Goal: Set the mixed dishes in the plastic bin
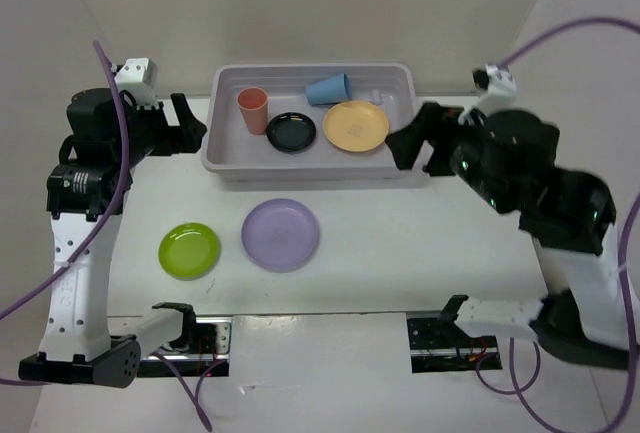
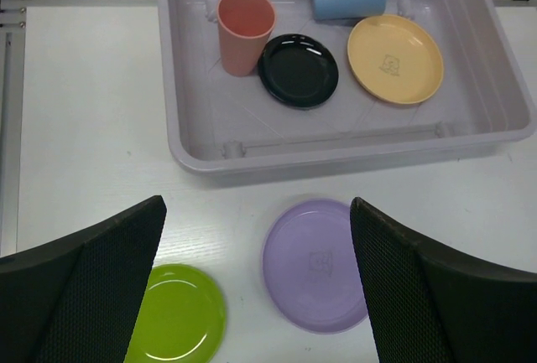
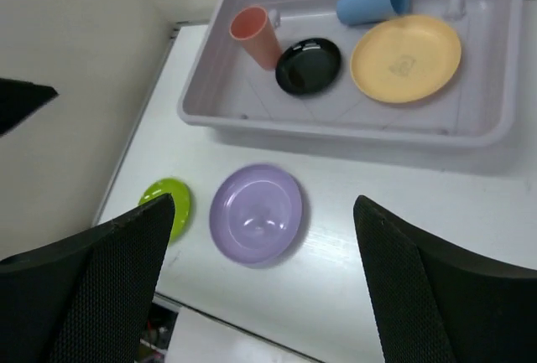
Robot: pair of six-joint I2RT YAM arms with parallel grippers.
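The grey bin holds an upright salmon cup, tipped blue cup, black plate and orange plate; the green plate and lavender plate lie on the table before it.

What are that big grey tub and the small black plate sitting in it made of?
The tub looks like moulded plastic, pale grey-lavender and slightly see-through, with rounded corners and a soft sheen. The black plate is probably plastic too, with a glossy finish: bright reflections show on its surface. From looks alone, glazed ceramic cannot be ruled out.
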